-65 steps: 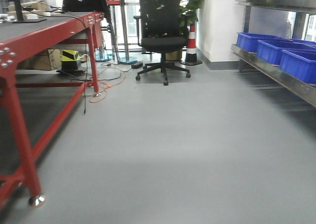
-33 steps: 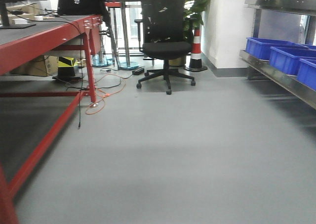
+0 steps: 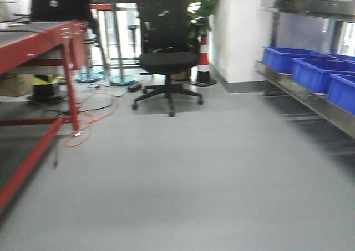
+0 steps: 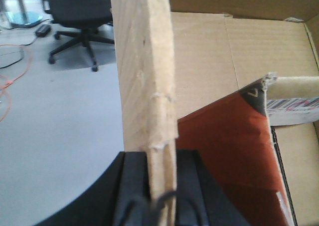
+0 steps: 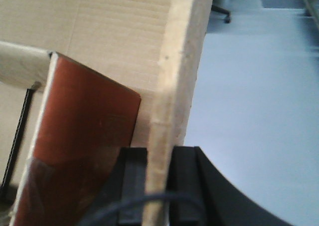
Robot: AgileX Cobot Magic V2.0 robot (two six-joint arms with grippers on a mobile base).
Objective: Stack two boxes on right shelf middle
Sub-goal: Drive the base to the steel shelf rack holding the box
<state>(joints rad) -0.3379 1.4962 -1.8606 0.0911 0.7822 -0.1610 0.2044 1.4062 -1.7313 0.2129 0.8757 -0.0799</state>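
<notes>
The left gripper (image 4: 162, 161) sits at the near edge of its wrist view. Its two black fingers (image 4: 133, 186) are pressed from either side onto the upright left wall of the cardboard box (image 4: 144, 61). The right gripper (image 5: 158, 153) mirrors it, its black fingers (image 5: 132, 181) pinching the box's right wall, which rises far between them. A thin dark cable (image 5: 149, 198) crosses its base.

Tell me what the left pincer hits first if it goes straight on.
The cardboard box wall it is shut on: the left pincer would ride deeper onto that panel. Beyond looks free, depth unclear.
</notes>
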